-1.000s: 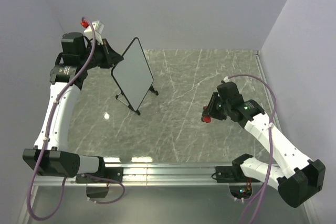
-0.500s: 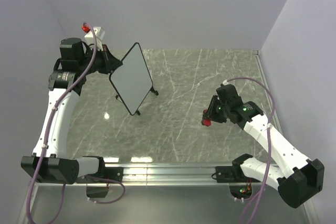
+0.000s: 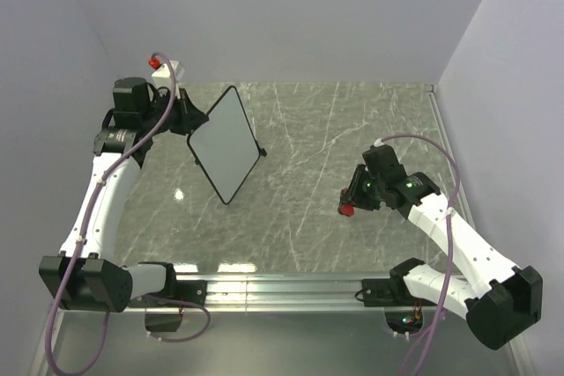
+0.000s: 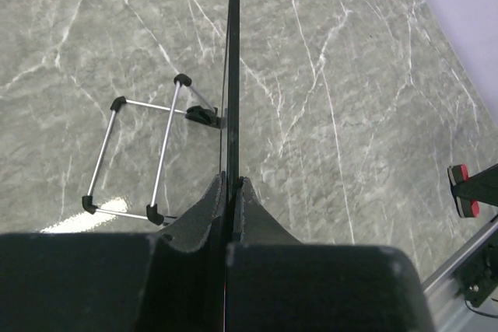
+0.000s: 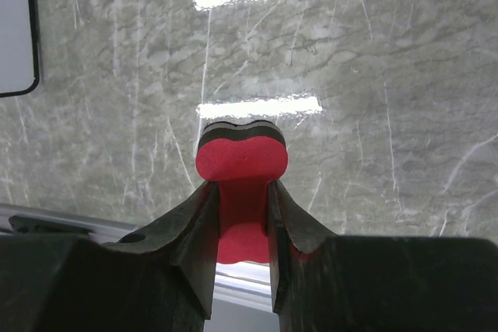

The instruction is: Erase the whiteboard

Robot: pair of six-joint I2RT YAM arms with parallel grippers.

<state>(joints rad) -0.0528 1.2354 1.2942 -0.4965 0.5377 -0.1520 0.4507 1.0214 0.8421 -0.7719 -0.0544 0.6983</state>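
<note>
The whiteboard (image 3: 224,144) is pinched at its edge by the left gripper (image 4: 232,186); a red eraser (image 5: 241,158) is clamped in the right gripper (image 5: 243,192).

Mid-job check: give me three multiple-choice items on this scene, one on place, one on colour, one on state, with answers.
1. Where is the whiteboard? A lying flat; B in the left hand; C out of view.
2. The eraser is mostly: A red; B blue; C green.
3. The right hand is: A open, empty; B out of view; C shut on the eraser.
Answers: 1 B, the left wrist view shows that hand clamping its edge. 2 A, red foam shows in the right wrist view. 3 C, it pinches the eraser's waist.
</note>
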